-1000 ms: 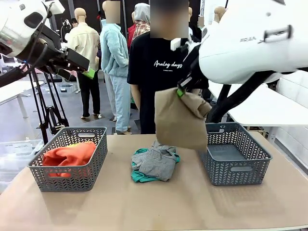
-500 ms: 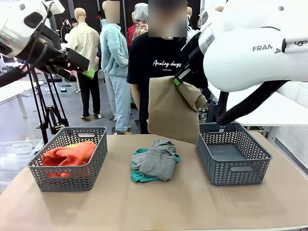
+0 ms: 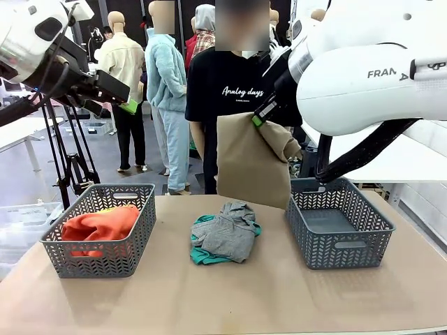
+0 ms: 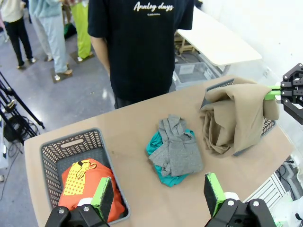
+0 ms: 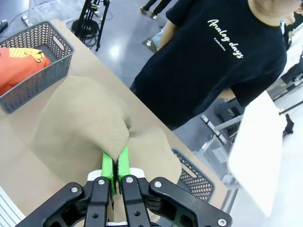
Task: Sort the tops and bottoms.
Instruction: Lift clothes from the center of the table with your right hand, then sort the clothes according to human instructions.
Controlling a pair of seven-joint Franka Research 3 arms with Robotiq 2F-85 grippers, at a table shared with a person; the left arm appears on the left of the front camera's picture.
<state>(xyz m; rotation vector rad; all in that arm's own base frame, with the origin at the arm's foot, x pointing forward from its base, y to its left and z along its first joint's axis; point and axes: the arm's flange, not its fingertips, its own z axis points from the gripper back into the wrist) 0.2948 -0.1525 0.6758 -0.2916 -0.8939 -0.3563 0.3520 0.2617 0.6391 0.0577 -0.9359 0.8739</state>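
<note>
The table (image 3: 279, 300) carries two grey baskets either side of the grey T-shirt (image 3: 227, 234). The left basket (image 3: 98, 259) holds the orange-red T-shirt (image 3: 98, 223). The right basket (image 3: 342, 252) shows me bare floor. Up-right of the grey one hangs the tan T-shirt (image 3: 251, 167), clamped in my right gripper (image 5: 115, 158). Under the grey one lies the teal T-shirt (image 3: 202, 257). My left gripper (image 4: 157, 180) hovers above, fingers spread.

The right arm's glossy white rounded shell (image 3: 363, 77) is bearing black "FRAN" lettering, with a thick black cable (image 3: 363, 148) running beneath. The left arm's white casing (image 3: 19, 43) is showing a dark oval inset. The black left gripper (image 4: 159, 191) and black right gripper (image 5: 115, 165) are wearing bright green pads and round silver screw heads (image 5: 98, 181).
</note>
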